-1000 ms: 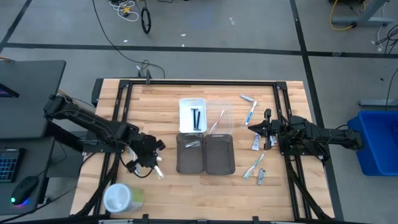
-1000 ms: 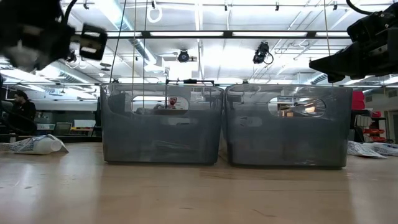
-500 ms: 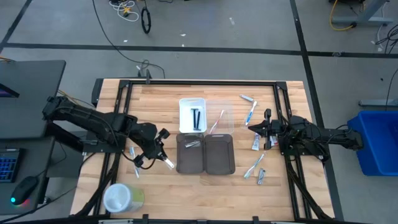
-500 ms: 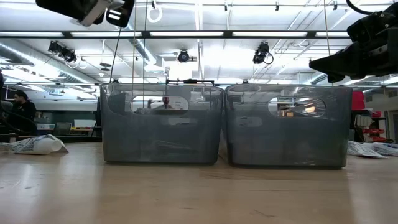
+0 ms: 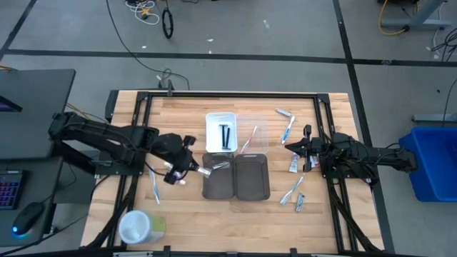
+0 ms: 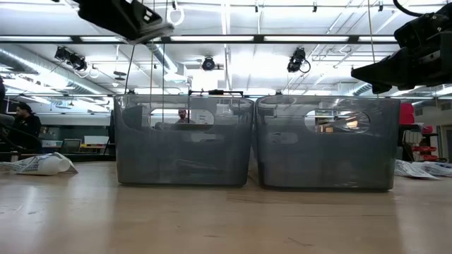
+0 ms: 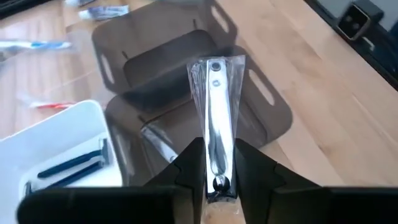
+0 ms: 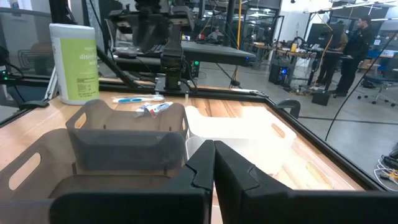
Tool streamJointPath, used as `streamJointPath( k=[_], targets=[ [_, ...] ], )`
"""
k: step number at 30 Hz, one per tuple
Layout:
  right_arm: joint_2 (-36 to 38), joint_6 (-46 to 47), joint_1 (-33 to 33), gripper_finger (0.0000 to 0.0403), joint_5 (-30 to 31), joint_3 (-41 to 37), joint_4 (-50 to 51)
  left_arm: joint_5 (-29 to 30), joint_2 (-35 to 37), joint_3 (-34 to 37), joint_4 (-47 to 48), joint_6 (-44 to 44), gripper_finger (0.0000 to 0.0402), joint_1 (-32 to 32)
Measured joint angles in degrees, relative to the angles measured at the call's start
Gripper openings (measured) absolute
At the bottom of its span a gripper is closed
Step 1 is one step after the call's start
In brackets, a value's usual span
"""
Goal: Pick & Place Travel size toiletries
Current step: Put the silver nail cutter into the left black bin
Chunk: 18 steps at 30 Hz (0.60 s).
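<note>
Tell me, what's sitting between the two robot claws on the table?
In the high view, two grey trays sit side by side between the left gripper, which holds wrapped nail clippers, and the right gripper.

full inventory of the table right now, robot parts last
Grey trays: two, dark grey, side by side at table centre.
White tray: one, behind the grey pair, dark sticks inside.
Clear tray: one, beside the white tray, one toothbrush in it.
Nail clippers: silver, wrapped, one held over the grey trays, another in the left grey tray.
Loose toiletries: several, white and blue, right side.
Toothbrush: one, left side.
Wipes container: one, white-green, front left.
Left gripper: shut on a nail clipper.
Right gripper: shut, waiting at right.
</note>
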<state>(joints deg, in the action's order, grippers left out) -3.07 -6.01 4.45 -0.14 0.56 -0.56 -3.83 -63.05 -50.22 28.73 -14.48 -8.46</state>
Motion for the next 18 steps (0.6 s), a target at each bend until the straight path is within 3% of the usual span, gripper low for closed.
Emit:
streamJointPath(
  k=[13, 18],
  targets=[
    [0.00, -0.01, -0.01, 0.0013, -0.01, 0.00, 0.00, 0.48, 0.02, -0.11, -0.21, 5.01, 0.0071, 3.44],
    [0.00, -0.01, -0.01, 0.0013, 0.00, 0.00, 0.00, 3.24, -2.95, -3.94, 1.19, 8.20, 0.0078, 3.68]
  ],
)
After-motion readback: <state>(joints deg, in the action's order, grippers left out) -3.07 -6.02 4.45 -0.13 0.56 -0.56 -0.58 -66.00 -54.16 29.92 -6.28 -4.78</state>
